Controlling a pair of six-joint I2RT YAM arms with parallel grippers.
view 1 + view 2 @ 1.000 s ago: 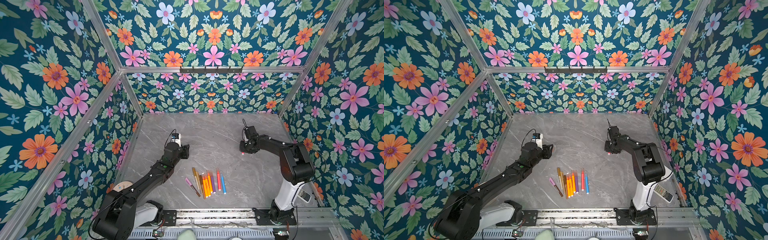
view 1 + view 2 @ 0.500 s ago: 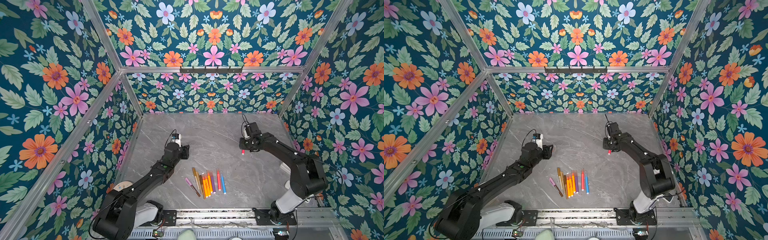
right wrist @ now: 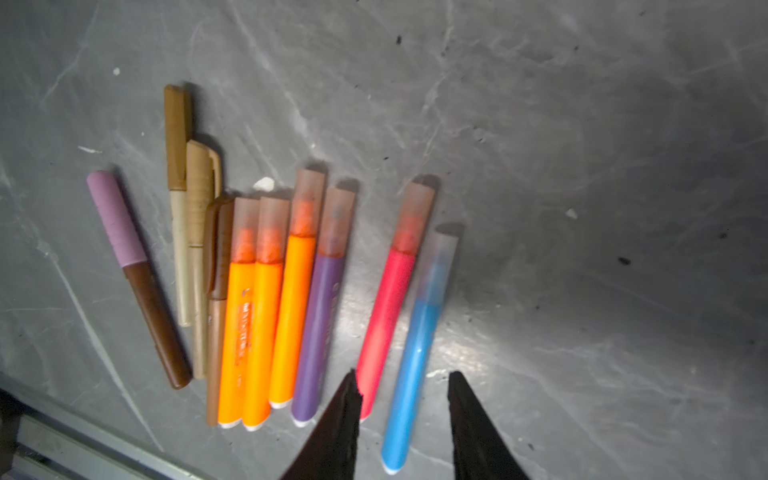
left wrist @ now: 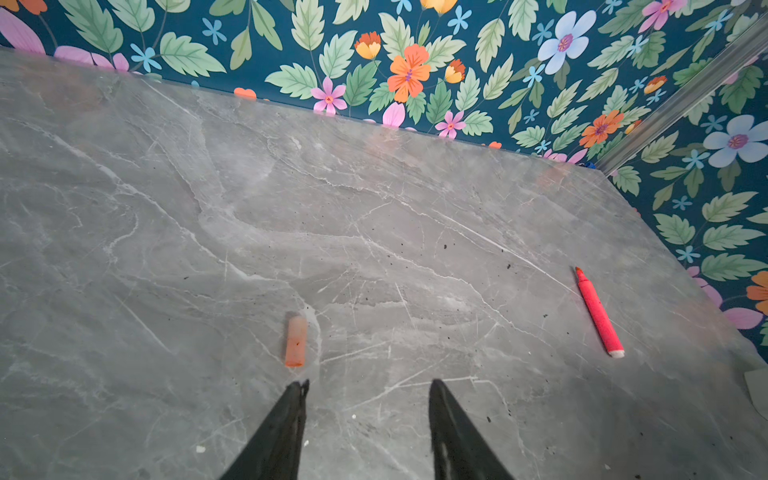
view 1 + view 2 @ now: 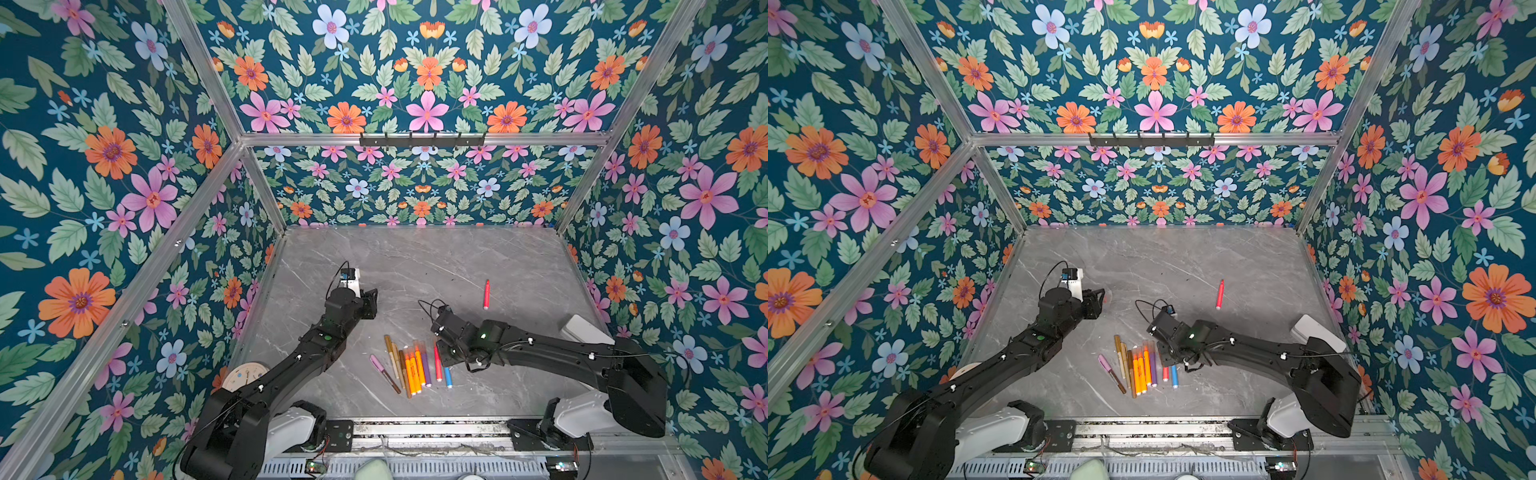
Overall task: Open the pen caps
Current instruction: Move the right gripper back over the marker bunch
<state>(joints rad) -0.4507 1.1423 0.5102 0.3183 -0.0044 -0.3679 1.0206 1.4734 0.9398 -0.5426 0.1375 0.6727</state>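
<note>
Jaws of the left gripper (image 4: 368, 382) stood apart and empty, just short of one loose frosted orange-tinted plastic cap (image 4: 296, 340) lying on the grey marble-patterned table (image 4: 374, 187). Those of the right gripper (image 3: 403, 374) were parted too, hanging over the tail of a capped blue plastic marker (image 3: 409, 357) without gripping it, so far as the wrist view showed. That loose cap was the only one off — its likely owner, a bare-tipped red marker (image 5: 486, 294), lay well apart toward the back right. Ten caps sat on their pens in the row near the front edge: a lilac cap (image 3: 110, 212), a dark-gold cap (image 3: 176, 137), a tan clipped cap (image 3: 199, 195), a brown clipped cap (image 3: 218, 245), then six frosted ones on three orange markers (image 3: 266, 332), one purple marker (image 3: 318, 332), one capped red marker (image 3: 386, 311) and the blue. I judged the job barely begun — one pen of eleven opened, ten to go.
</note>
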